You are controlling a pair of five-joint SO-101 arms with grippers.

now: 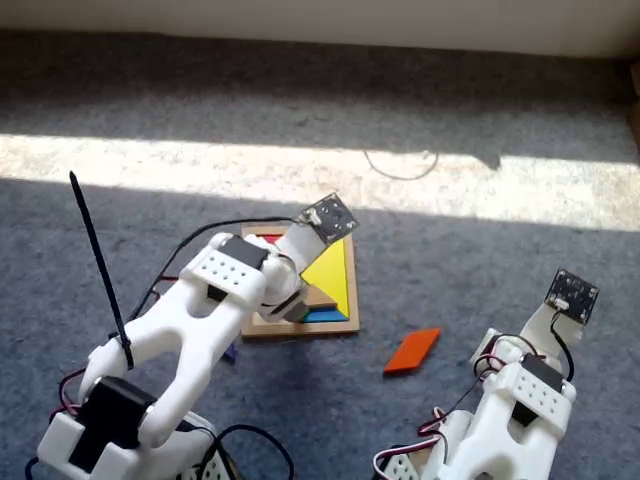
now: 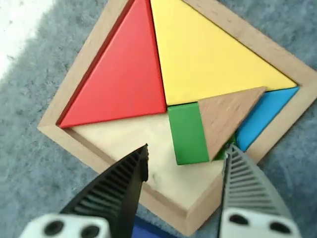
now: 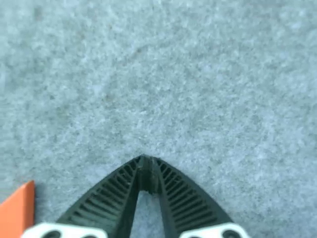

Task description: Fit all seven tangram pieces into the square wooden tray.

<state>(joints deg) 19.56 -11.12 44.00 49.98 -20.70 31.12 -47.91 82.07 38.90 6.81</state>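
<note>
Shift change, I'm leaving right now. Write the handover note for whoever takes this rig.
Left gripper: open, empty, above the tray's bare part.
Right gripper: shut, empty, over the carpet near the orange piece.
Done: red triangle, yellow triangle, green square, wood-coloured triangle and light blue piece are in the tray. The wood-coloured triangle seems to overlap the green square, so it may need reseating.
To do: the orange piece and a dark blue piece beside the tray.

Tray (image 1: 300, 329) on carpet (image 1: 470, 250), pieces (image 1: 331, 272) inside it, loose piece (image 1: 412, 351) to its right
</note>
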